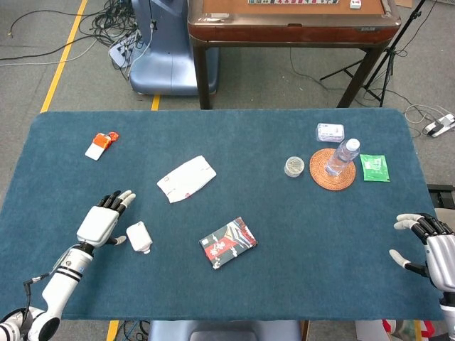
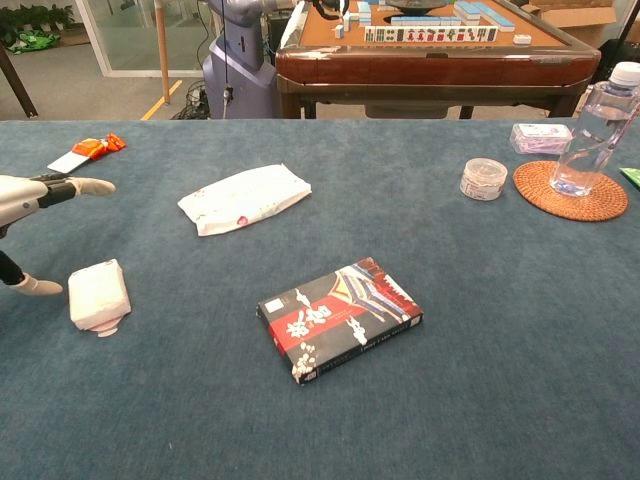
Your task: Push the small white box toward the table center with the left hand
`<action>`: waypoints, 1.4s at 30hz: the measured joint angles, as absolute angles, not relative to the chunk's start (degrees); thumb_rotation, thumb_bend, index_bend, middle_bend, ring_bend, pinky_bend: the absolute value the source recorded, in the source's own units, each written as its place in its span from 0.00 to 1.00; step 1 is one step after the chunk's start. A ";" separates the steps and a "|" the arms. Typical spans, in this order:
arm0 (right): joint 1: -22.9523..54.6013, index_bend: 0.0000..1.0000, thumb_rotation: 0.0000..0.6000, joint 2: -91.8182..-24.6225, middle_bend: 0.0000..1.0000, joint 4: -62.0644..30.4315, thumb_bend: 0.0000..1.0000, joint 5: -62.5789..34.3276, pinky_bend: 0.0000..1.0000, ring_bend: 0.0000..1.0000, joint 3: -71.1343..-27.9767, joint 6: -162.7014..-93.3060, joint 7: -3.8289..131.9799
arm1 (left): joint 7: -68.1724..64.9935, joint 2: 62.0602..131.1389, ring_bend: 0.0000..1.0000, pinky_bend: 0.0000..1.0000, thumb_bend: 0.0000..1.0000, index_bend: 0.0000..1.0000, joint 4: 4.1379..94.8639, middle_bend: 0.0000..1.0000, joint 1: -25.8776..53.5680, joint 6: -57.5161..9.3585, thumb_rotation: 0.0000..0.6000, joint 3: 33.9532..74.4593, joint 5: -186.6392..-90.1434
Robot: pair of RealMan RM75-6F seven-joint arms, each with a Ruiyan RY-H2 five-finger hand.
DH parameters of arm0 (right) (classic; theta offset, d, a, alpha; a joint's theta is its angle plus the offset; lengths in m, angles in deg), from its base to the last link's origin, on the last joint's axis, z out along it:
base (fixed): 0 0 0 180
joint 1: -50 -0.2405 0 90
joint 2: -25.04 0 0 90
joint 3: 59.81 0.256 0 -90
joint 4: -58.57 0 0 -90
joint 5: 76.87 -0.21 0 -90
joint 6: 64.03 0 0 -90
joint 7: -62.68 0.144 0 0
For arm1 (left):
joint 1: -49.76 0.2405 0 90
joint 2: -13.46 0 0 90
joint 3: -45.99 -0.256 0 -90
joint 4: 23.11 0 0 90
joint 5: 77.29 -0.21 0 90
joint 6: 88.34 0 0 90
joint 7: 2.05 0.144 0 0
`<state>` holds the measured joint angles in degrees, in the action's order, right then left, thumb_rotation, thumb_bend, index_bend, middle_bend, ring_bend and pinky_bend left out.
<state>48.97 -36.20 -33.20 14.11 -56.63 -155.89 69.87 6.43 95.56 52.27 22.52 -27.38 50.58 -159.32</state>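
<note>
Blue cloth covers your table (image 1: 298,277). Your left hand (image 1: 104,220) sits just beside the small white box (image 1: 138,236), fingers spread. Your right hand (image 1: 430,245) has fingers apart, holding nothing.

We see our left hand (image 1: 104,219) with a white shell over the back, black fingers and pale grey tips. Behind it runs a white forearm (image 1: 62,273) with black bands at the wrist. Our right hand (image 1: 431,250) shows the same grey-white casing, black fingers and light tips.
</note>
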 measured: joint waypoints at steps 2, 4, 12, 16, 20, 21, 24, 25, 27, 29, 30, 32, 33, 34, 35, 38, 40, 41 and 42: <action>48.93 0.44 1.00 -36.17 0.36 -33.16 0.07 14.01 0.38 0.26 -56.60 -155.75 69.96 | 6.48 95.70 0.00 0.11 0.00 0.00 52.50 0.00 22.26 -27.46 1.00 50.62 -159.26; 48.90 0.44 1.00 -36.14 0.36 -33.15 0.07 13.95 0.38 0.26 -56.58 -155.65 69.99 | 6.62 95.81 0.00 0.11 0.00 0.00 52.75 0.00 22.00 -27.52 1.00 50.63 -159.23; 49.00 0.44 1.00 -35.94 0.36 -33.16 0.07 14.00 0.38 0.26 -56.53 -155.88 70.38 | 8.32 96.40 0.00 0.11 0.00 0.00 53.48 0.00 21.54 -27.64 1.00 50.32 -158.55; 48.98 0.44 1.00 -35.86 0.36 -33.16 0.07 14.04 0.38 0.26 -56.54 -155.83 70.55 | 9.23 96.92 0.00 0.11 0.00 0.00 53.55 0.00 21.09 -27.72 1.00 50.48 -158.09; 48.98 0.44 1.00 -35.77 0.36 -33.18 0.07 13.93 0.38 0.26 -56.48 -155.81 70.77 | 9.93 97.56 0.00 0.11 0.00 0.00 53.67 0.00 20.21 -28.14 1.00 51.06 -157.45; 48.98 0.44 1.00 -35.74 0.36 -33.18 0.07 13.90 0.38 0.26 -56.46 -155.81 70.84 | 10.11 97.73 0.00 0.11 0.00 0.00 53.67 0.00 20.00 -28.25 1.00 51.21 -157.28; 49.01 0.44 1.00 -35.63 0.36 -33.13 0.07 13.75 0.38 0.26 -56.36 -155.84 71.14 | 11.22 98.32 0.00 0.11 0.00 0.00 53.54 0.00 19.46 -28.49 1.00 51.57 -156.80; 49.02 0.44 1.00 -35.57 0.36 -33.12 0.07 13.69 0.38 0.26 -56.32 -155.86 71.26 | 11.62 98.57 0.00 0.11 0.00 0.00 53.52 0.00 19.23 -28.62 1.00 51.68 -156.59; 49.05 0.44 1.00 -35.47 0.36 -33.10 0.07 13.63 0.38 0.26 -56.28 -155.92 71.47 | 12.46 99.06 0.00 0.12 0.00 0.00 53.48 0.00 18.76 -28.93 1.00 51.84 -156.22; 49.10 0.44 1.00 -35.36 0.36 -33.08 0.07 13.59 0.38 0.26 -56.21 -156.05 71.72 | 13.40 99.40 0.00 0.13 0.00 0.00 53.42 0.00 18.44 -29.05 1.00 51.87 -156.07; 49.12 0.44 1.00 -35.32 0.36 -33.06 0.07 13.57 0.38 0.26 -56.19 -156.08 71.80 | 13.89 99.53 0.00 0.13 0.00 0.00 53.37 0.00 18.34 -29.05 1.00 51.86 -156.03; 49.15 0.44 1.00 -35.24 0.36 -33.06 0.07 13.58 0.38 0.26 -56.16 -156.17 71.96 | 15.34 99.85 0.00 0.14 0.00 0.00 53.24 0.00 18.16 -28.89 1.00 51.83 -155.94; 49.17 0.44 1.00 -35.21 0.36 -33.05 0.07 13.60 0.38 0.26 -56.16 -156.20 72.02 | 16.07 100.01 0.00 0.14 0.00 0.00 53.20 0.00 18.08 -28.79 1.00 51.82 -155.87; 49.18 0.44 1.00 -35.18 0.36 -33.04 0.07 13.62 0.38 0.26 -56.16 -156.21 72.07 | 16.80 100.18 0.00 0.15 0.00 0.00 53.21 0.00 18.01 -28.70 1.00 51.82 -155.75; 49.19 0.44 1.00 -35.16 0.36 -33.05 0.07 13.62 0.38 0.26 -56.17 -156.21 72.09 | 17.68 100.38 0.00 0.15 0.00 0.00 53.27 0.00 17.90 -28.59 1.00 51.81 -155.57; 49.18 0.44 1.00 -35.14 0.36 -33.08 0.07 13.63 0.38 0.26 -56.16 -156.17 72.12 | 19.12 100.81 0.00 0.15 0.00 0.00 53.71 0.00 17.57 -28.43 1.00 51.85 -155.02; 49.18 0.44 1.00 -35.16 0.36 -33.09 0.07 13.70 0.38 0.26 -56.19 -156.18 72.05 | 19.15 100.91 0.00 0.15 0.00 0.00 54.08 0.00 17.26 -28.61 1.00 51.92 -154.78; 49.19 0.44 1.00 -35.18 0.36 -33.10 0.07 13.76 0.38 0.26 -56.22 -156.19 72.02 | 19.14 100.93 0.00 0.15 0.00 0.00 54.19 0.00 17.02 -28.79 1.00 51.98 -154.70; 49.19 0.44 1.00 -35.19 0.36 -33.11 0.07 13.81 0.38 0.26 -56.24 -156.19 71.99 | 19.15 100.95 0.00 0.15 0.00 0.00 54.26 0.00 16.84 -28.92 1.00 52.04 -154.64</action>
